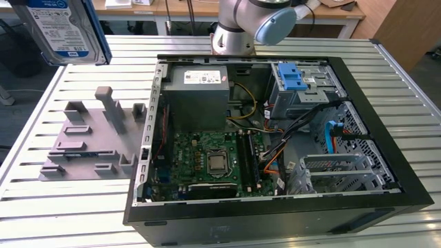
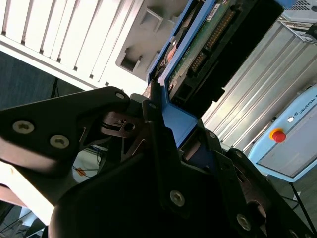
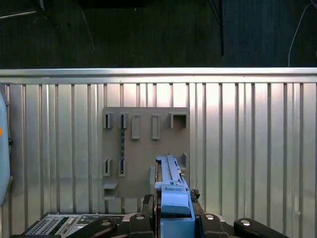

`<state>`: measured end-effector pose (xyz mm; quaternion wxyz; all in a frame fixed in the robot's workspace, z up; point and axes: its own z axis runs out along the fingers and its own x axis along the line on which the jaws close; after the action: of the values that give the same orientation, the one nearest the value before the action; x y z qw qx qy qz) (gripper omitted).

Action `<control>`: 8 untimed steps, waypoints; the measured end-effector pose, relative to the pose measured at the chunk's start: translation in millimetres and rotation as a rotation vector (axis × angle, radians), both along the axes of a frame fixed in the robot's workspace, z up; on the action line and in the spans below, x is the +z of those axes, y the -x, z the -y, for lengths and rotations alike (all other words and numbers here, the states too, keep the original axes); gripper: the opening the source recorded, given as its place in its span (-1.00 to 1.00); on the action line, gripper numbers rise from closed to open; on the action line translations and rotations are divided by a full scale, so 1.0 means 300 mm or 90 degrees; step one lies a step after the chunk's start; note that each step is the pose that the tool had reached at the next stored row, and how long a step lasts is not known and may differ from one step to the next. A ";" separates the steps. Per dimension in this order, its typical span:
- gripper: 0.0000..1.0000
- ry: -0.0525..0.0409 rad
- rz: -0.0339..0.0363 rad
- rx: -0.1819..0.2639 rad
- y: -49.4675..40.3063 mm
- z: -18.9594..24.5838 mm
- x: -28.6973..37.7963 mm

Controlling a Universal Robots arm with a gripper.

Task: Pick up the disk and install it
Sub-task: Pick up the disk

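The disk (image 1: 63,30), a silver drive with a blue-and-white label in a blue carrier frame, hangs high above the table's far corner at the exterior view's left. It is well clear of the grey fixture plate (image 1: 90,139) below. In the second wrist view my gripper (image 2: 166,106) is shut on the blue carrier end of the disk (image 2: 208,44), whose green circuit-board side faces the camera. In the first wrist view the disk (image 3: 171,181) appears edge-on, rising out of my gripper (image 3: 174,210) above the fixture plate (image 3: 146,148).
The open computer case (image 1: 362,111) lies on the slatted metal table (image 1: 41,206). Inside are a grey power-supply box (image 1: 198,98), a motherboard (image 1: 214,160) and a grey drive cage topped by a blue bracket (image 1: 293,77). The arm's base (image 1: 238,31) stands behind the case.
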<state>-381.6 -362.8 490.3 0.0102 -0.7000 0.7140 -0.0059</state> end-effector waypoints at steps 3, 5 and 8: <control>-0.27 0.0000 0.0000 0.000 -0.009 0.002 0.000; -0.27 0.0000 0.0000 0.000 -0.009 0.002 0.000; -0.27 0.0000 0.0000 0.000 -0.010 0.002 0.000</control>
<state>-378.5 -363.3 490.3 0.0102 -0.7000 0.7141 -0.0060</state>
